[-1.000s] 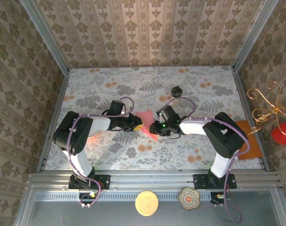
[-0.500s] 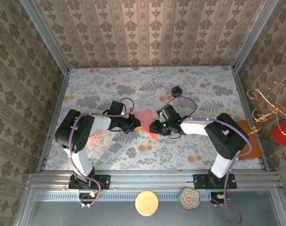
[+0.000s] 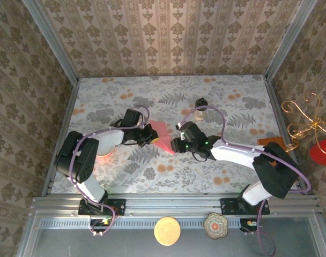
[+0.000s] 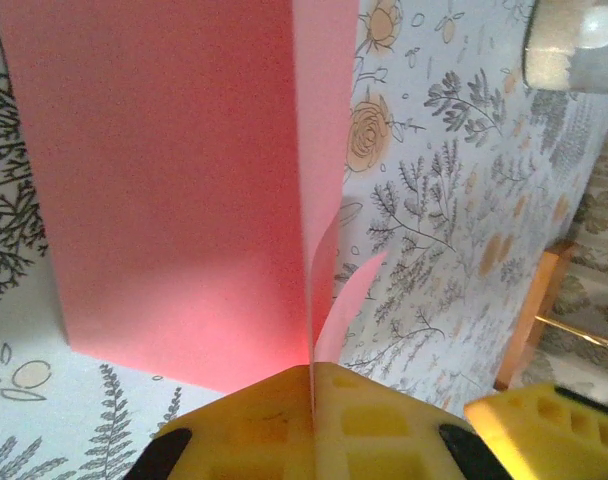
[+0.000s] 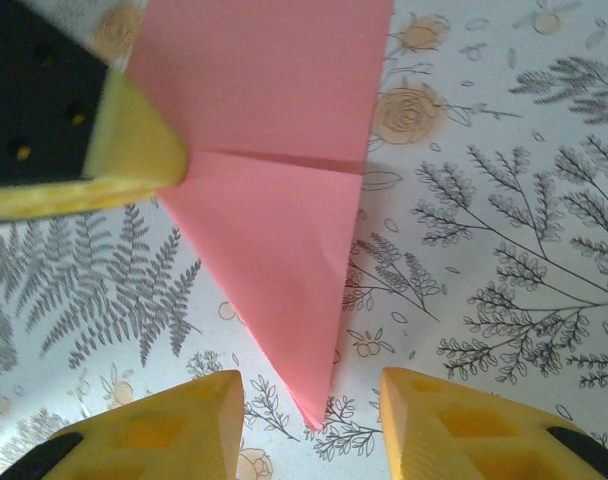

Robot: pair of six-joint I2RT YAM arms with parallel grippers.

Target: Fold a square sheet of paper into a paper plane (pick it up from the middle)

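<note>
1. The left gripper (image 4: 312, 385) is clamped on the left edge of the paper plane (image 4: 174, 180), likely anchoring it for creasing; it lies mid-way across the table (image 3: 125, 171).
2. The right gripper (image 5: 312, 400) stands partly open, holding nothing; its jaws flank the tip.
3. The long axis runs between the grippers; the point faces the right gripper.

The salmon-pink paper (image 3: 162, 138) lay near the middle of the floral table (image 3: 232, 166), folded into a long wedge that tapered to a sharp point on its near side. A straight crease ran across its width. Along one edge its layers stood slightly parted, perhaps lifted off the surface, where the left gripper (image 4: 312, 375) pinched them.
</note>
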